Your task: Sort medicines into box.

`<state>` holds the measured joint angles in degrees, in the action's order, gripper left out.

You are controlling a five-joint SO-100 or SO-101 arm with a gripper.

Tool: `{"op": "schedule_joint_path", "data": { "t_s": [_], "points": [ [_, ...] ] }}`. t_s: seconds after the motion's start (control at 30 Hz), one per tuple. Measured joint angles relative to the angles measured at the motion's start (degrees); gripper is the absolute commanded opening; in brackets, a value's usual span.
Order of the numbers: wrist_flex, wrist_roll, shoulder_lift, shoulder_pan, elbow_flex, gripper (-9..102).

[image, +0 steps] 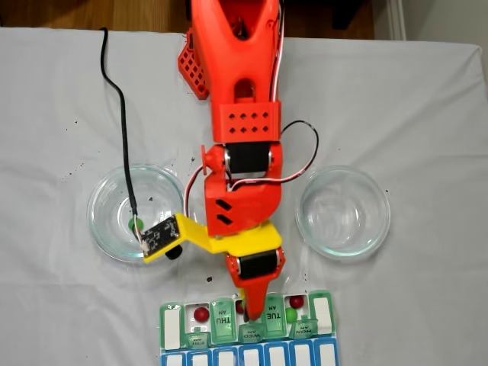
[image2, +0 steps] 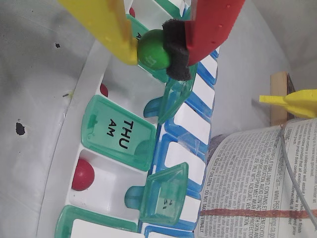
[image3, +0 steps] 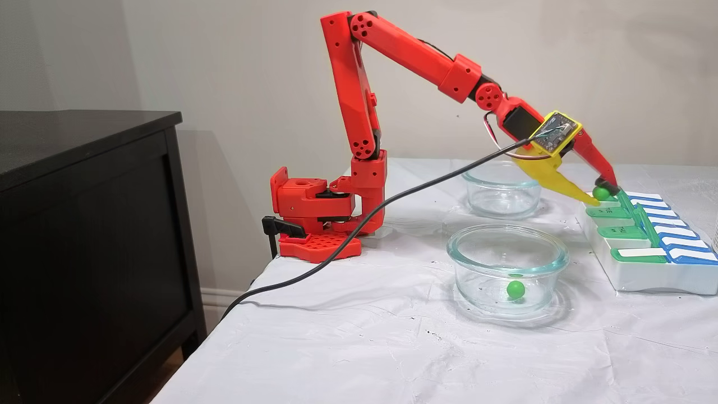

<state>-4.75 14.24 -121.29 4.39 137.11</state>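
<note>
My gripper (image2: 157, 53) is shut on a bright green pill (image2: 152, 47), pinched between the yellow finger and the red finger's black pad. It hangs just above an open compartment of the box (image3: 650, 278), near the WED lid (image: 252, 332). In the wrist view a dark red pill (image2: 83, 174) lies in an open compartment beside the shut THU lid (image2: 121, 133), and another red pill (image2: 103, 89) lies on the lid's other side. From above, red pills (image: 200, 313) (image: 296, 302) and a green pill (image: 292, 314) lie in the box (image: 165, 335). One more green pill (image: 136, 223) (image3: 515, 289) lies in a glass dish.
Two round clear glass dishes flank the arm: the left dish (image: 114, 191) holds the green pill, the right dish (image: 343, 211) holds nothing. A black cable (image: 122, 114) runs across the white cloth to the wrist camera. Printed paper (image2: 247, 178) lies beside the box. A dark cabinet (image3: 84, 224) stands off the table.
</note>
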Motion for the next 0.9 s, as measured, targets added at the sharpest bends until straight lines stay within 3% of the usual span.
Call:
{"op": "schedule_joint_path", "data": {
  "t_s": [0.7, 0.9],
  "points": [
    [10.4, 1.0, 7.6, 0.0, 0.0, 0],
    [14.0, 2.9, 7.9, 0.0, 1.3, 17]
  ]
}}
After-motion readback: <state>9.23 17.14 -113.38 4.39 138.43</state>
